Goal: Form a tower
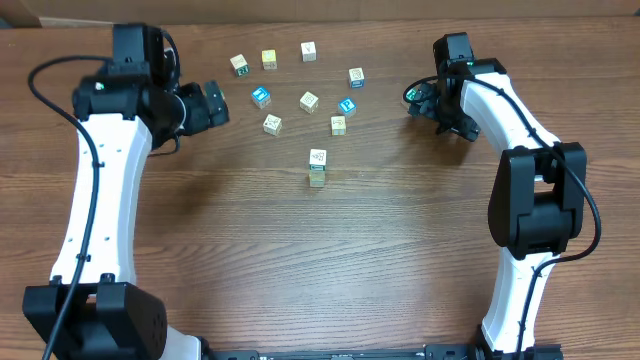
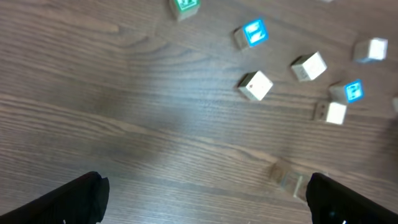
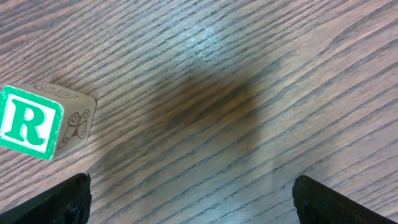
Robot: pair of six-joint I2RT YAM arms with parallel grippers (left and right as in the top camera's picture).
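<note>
While overhead shows tower (image 1: 317,166), only R wrist reads green-R cube (image 3: 37,124); L fingers (image 2: 68,202), R fingers (image 3: 53,202) spread.

The overhead camera looks straight down on the whole desk (image 1: 320,260) from high above. The left wrist camera looks down at a slant from middle height, with the left fingers (image 2: 81,199) at its lower corners. It sees, blurred, the loose cubes (image 2: 255,85) that the overhead view also shows. The right wrist camera sits very near the wood, the right fingers (image 3: 56,202) at its lower corners, and catches only one cube with a green R (image 3: 37,124).
</note>
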